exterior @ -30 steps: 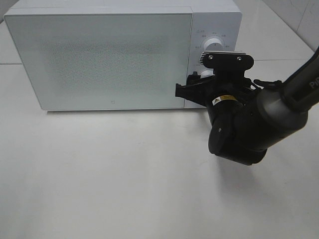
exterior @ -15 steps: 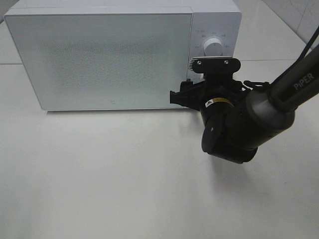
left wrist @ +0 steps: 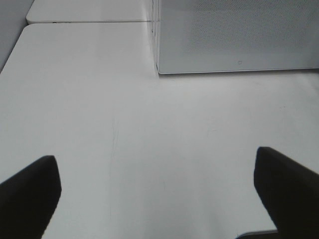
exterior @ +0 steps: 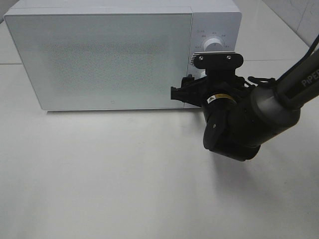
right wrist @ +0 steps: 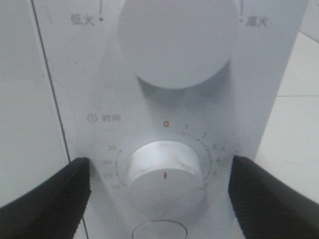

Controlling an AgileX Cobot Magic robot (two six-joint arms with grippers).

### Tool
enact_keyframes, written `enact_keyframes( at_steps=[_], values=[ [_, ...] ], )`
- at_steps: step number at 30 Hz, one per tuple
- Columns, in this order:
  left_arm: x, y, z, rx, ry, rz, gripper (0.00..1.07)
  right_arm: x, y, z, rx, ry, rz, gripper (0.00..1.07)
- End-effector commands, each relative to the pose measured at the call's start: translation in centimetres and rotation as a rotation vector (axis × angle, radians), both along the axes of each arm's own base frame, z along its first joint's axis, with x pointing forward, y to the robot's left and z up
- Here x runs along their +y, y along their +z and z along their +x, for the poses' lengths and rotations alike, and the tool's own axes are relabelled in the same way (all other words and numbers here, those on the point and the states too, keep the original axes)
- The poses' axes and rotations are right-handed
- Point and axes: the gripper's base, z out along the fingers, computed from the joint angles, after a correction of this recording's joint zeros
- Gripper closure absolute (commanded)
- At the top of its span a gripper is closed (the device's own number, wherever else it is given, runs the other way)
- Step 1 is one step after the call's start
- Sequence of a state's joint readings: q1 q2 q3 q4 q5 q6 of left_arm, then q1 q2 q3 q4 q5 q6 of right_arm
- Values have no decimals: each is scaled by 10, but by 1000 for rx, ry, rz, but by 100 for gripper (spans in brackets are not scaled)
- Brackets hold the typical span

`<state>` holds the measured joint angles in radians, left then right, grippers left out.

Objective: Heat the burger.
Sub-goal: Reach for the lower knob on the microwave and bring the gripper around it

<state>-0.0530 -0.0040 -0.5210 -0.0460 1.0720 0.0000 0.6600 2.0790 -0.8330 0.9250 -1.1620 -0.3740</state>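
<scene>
Nearest the high camera lies a wide stretch of pale bench (exterior: 99,174). The left hand (left wrist: 158,191) shows only in its own wrist view: its two dark fingers (left wrist: 30,194) are spread wide with nothing between them, above the bench and well short of the microwave's front corner.

Farther in, on the right side of the high view, the bulky black right arm (exterior: 239,124) reaches toward the microwave (exterior: 109,59). Its wrist bracket (exterior: 218,60) and body cover the lower part of the control panel (exterior: 234,25), so from above the lower dial is hidden.

The right wrist view gives that detail. The right hand (right wrist: 159,194) is spread wide, one textured black finger (right wrist: 45,199) on each side of the white timer knob (right wrist: 166,172), and grips nothing. Whether the fingers touch the panel cannot be told. The knob carries a short red mark, and numbers ring it. A rounded button (right wrist: 159,231) sits just below it, partly cut off. Beyond it is a larger white power knob (right wrist: 177,40), with Chinese labels on either side.

The microwave is white and stands at the back of the bench, its door (exterior: 99,57) shut. The door's speckled grey front cannot be seen through. The burger shows in no view, so its place cannot be told.
</scene>
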Motion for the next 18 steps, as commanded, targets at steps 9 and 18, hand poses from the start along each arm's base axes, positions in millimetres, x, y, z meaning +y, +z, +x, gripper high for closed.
enact_keyframes(
  at_steps=[9,18],
  values=[
    [0,-2,-2,-10,4,2,9,-5,18,3,-120,-55,23,43],
    [0,-2,-2,-10,4,2,9,-6,17,3,-111,-83,60,98]
  ],
)
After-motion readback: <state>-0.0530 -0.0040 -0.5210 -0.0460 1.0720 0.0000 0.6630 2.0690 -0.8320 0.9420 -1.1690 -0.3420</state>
